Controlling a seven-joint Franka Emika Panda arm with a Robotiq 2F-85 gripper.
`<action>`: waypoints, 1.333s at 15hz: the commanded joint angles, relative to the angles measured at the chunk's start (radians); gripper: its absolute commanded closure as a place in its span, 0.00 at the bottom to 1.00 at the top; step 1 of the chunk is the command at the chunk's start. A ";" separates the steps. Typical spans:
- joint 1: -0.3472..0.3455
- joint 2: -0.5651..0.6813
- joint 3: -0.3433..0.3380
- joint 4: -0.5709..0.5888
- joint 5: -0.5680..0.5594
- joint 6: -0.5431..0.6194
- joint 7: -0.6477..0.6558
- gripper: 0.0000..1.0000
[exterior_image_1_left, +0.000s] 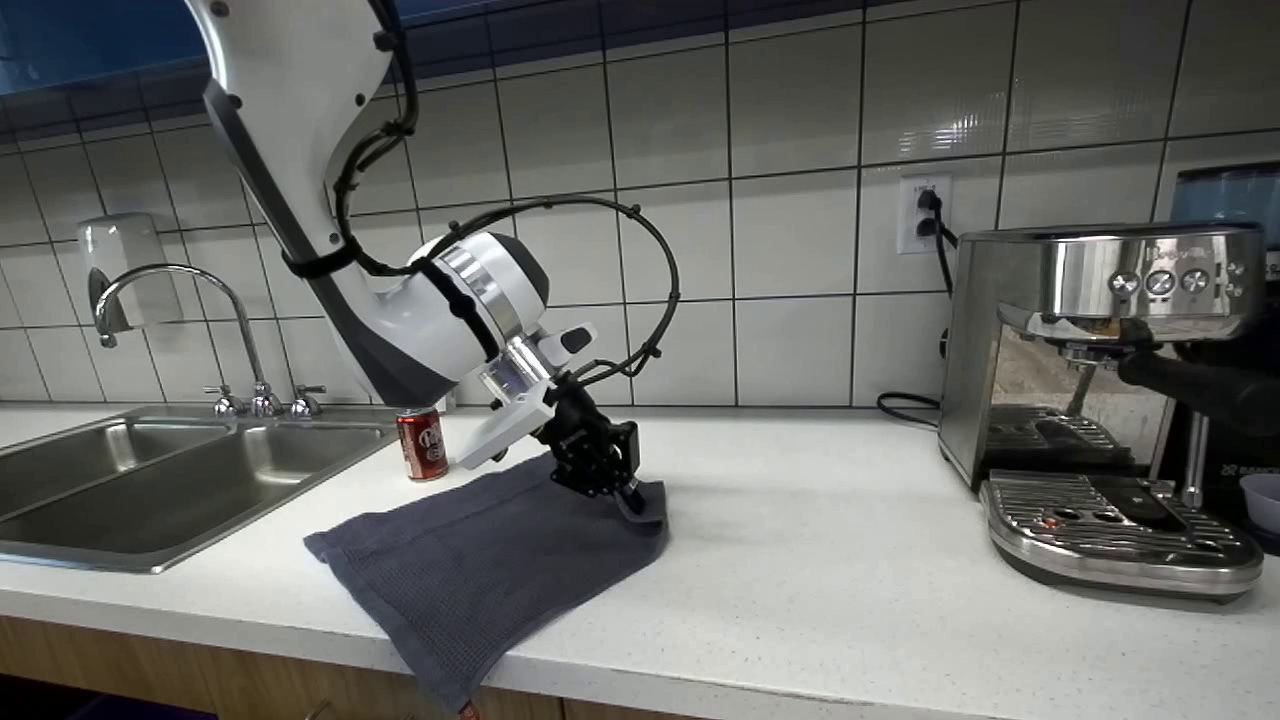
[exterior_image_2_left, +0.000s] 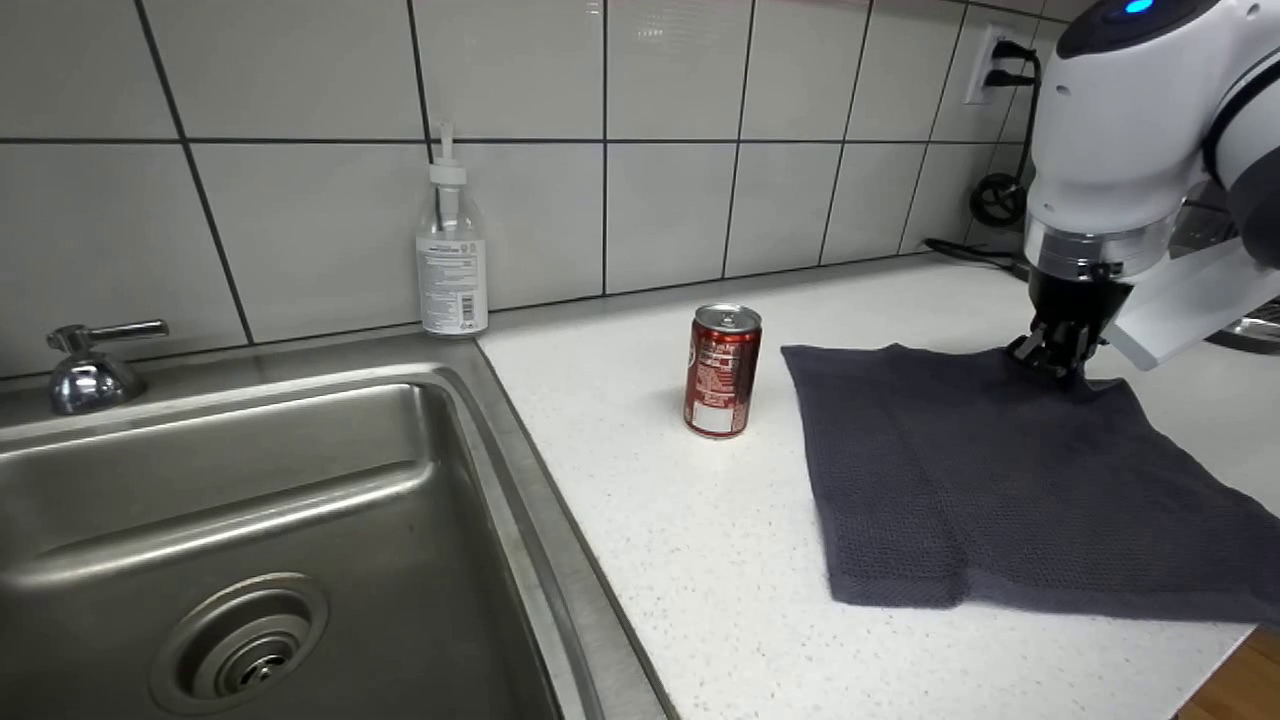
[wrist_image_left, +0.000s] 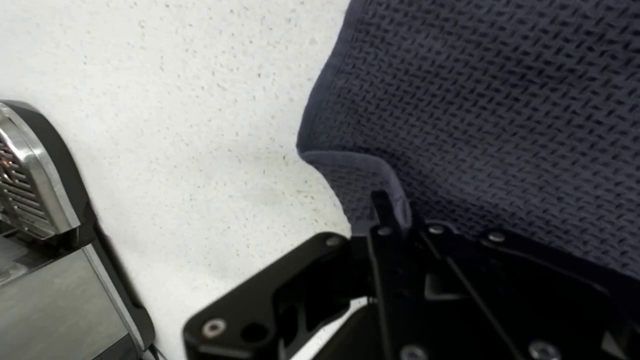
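Wrist view: what is the gripper (wrist_image_left: 401, 216) doing?

Pinching the dark towel (wrist_image_left: 500, 115): its fingers are clamped on an upturned edge near one corner.

And where does the towel lie?

Spread on the white counter (exterior_image_1_left: 850, 560), with another corner hanging over the front edge.

What else stands there?

A red can (exterior_image_2_left: 722, 372), upright between towel and sink (exterior_image_2_left: 520, 480); the coffee machine (exterior_image_1_left: 1080, 400) sits well apart.

Gray towel (exterior_image_1_left: 490, 565) in black pincer (exterior_image_1_left: 632, 498)
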 joint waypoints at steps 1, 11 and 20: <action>0.009 -0.018 -0.008 -0.003 -0.008 -0.019 -0.012 0.99; -0.041 -0.122 -0.001 -0.043 0.292 0.044 -0.262 0.99; -0.025 -0.240 -0.009 -0.093 0.503 0.042 -0.473 0.99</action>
